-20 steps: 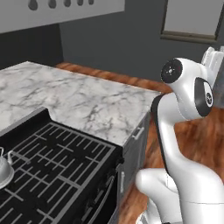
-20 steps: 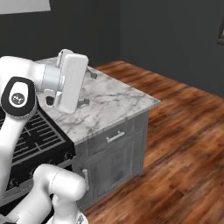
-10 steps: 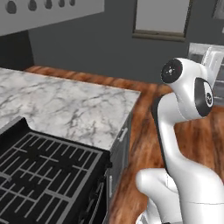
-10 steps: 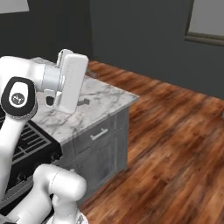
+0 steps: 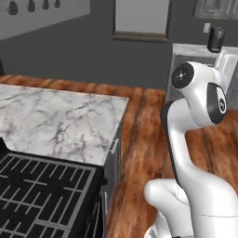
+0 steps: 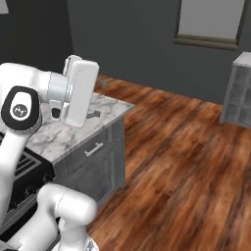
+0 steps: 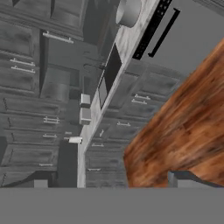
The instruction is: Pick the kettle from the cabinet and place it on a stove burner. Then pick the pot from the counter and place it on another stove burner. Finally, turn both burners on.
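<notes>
The black grates of the stove burners (image 5: 42, 200) fill the lower left of the left base view, beside the white marble counter (image 5: 60, 121). My arm is raised at the counter's end, its white hand (image 6: 81, 93) held over the floor. In the hand view my gripper (image 7: 111, 181) is open with nothing between its tips and faces a far run of grey cabinets. A wide grey pot (image 7: 128, 11) stands on that far counter (image 7: 127, 48). The kettle is out of view. Which far door is the task's cabinet I cannot tell.
Wooden floor (image 6: 181, 162) spreads to the right of the counter. A grey unit (image 6: 240, 88) stands at the far right wall, with a dark cylinder (image 5: 216, 38) on top. Near the pot are a sink (image 7: 109, 74) and a black appliance panel (image 7: 151, 30).
The whole picture has shifted left in both base views, so the base has turned right. The kettle on the stove has left the frame. The arm keeps its pose and the gripper stays open.
</notes>
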